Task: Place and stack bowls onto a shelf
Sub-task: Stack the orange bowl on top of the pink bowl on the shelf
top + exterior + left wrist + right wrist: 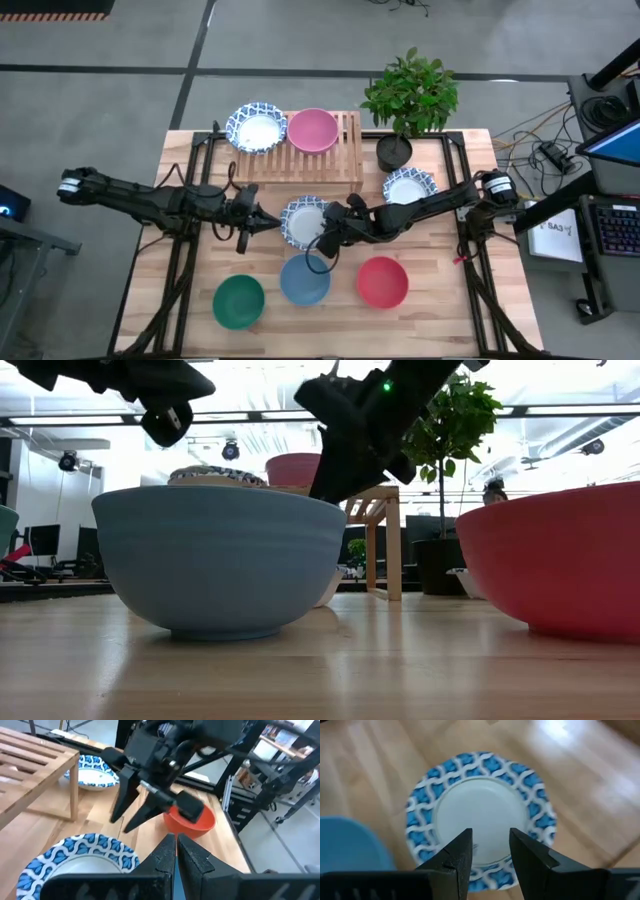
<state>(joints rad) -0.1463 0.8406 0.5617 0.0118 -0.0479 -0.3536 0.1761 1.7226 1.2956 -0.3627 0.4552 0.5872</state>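
Right gripper (490, 855) fingers parted, hanging above patterned bowl (480, 815), nothing held. High view: that bowl (303, 222) sits just in front of shelf (345, 160); left gripper (262, 221) shut, empty, beside it. Low view: blue bowl (220, 560) before shelf (375, 510).

Grey floor (120, 110), potted plant (410, 95), bright ceiling lights (560, 380), desk w/ keyboard (617, 228).

A leafy green plant (411, 92) stands in a black pot (394, 153) at the far edge of the wooden tabletop (440, 310). Off to the right, cables (545, 152) trail across the grey floor (90, 120) near a keyboard (618, 228).
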